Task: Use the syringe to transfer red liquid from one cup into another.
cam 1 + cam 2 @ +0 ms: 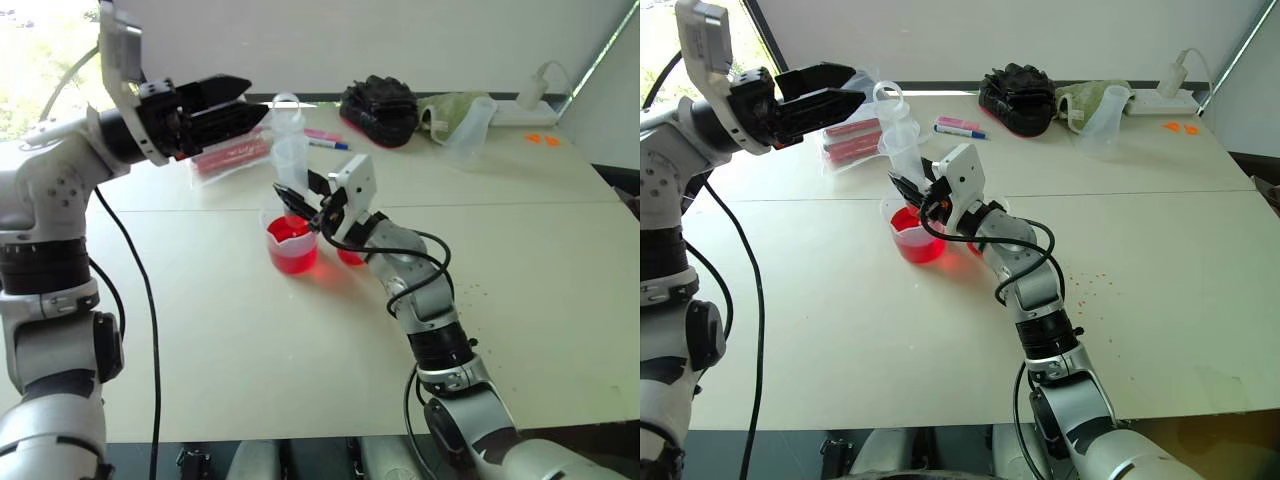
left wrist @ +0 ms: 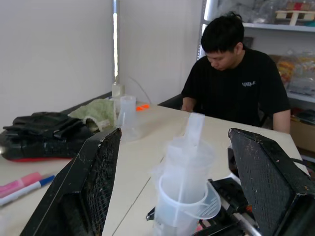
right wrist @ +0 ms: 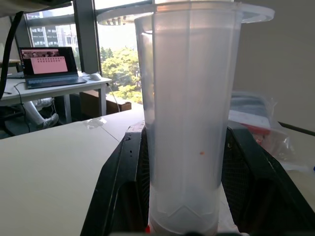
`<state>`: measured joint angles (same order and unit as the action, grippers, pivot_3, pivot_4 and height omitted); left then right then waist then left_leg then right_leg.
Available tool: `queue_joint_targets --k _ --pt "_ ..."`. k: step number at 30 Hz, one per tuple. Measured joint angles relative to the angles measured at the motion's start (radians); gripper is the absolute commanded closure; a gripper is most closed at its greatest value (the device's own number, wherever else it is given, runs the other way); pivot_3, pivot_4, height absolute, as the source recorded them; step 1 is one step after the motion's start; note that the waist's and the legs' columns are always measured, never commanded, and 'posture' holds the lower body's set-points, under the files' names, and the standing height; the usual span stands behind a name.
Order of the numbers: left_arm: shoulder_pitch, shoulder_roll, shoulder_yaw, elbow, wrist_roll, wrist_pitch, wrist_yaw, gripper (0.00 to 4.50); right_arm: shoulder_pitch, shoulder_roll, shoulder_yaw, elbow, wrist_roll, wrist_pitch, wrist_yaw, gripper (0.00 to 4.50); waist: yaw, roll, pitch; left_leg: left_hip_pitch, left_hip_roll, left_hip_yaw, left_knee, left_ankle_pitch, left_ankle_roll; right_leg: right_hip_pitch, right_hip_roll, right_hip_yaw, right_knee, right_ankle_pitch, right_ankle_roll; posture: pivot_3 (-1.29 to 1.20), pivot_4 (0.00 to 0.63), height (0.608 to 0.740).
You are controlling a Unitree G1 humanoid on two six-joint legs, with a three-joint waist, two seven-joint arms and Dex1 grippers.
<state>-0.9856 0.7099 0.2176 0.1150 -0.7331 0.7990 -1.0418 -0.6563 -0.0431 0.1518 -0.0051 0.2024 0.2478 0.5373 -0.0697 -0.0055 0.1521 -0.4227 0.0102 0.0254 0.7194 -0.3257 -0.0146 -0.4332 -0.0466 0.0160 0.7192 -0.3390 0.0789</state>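
Observation:
The syringe (image 1: 290, 150) stands upright, its clear barrel clamped in my right gripper (image 1: 298, 200), which is shut on it just above the larger spouted beaker (image 1: 291, 245). Red liquid (image 1: 293, 255) fills the lower part of that beaker. The smaller cup (image 1: 350, 256), also holding red liquid, sits right behind my right wrist and is mostly hidden. In the right wrist view the barrel (image 3: 187, 123) rises between both fingers. My left gripper (image 1: 252, 100) hovers open, high to the left of the syringe's top, holding nothing. The left wrist view looks down on the syringe (image 2: 189, 172) between its open fingers.
Black gloves (image 1: 380, 105), a green cloth (image 1: 445, 105), a frosted jug (image 1: 475, 125) and a power strip (image 1: 525, 110) line the far edge. Marker pens (image 1: 325, 138) and a plastic bag of red items (image 1: 230, 155) lie behind the syringe. A person (image 2: 241, 73) sits at the right side.

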Motion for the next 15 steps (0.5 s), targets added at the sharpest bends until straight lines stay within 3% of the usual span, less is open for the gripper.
queue_joint_targets --k 15 --pt "0.001 -0.019 0.001 0.003 0.000 -0.009 0.004 0.86 0.000 -0.020 -0.004 -0.074 0.019 0.083 -0.014 3.12 -0.001 0.000 0.000 0.000 0.000 0.000 0.000 0.000 0.000 0.000 0.000 0.000 0.000 0.000 0.000 0.00 0.150 0.711"
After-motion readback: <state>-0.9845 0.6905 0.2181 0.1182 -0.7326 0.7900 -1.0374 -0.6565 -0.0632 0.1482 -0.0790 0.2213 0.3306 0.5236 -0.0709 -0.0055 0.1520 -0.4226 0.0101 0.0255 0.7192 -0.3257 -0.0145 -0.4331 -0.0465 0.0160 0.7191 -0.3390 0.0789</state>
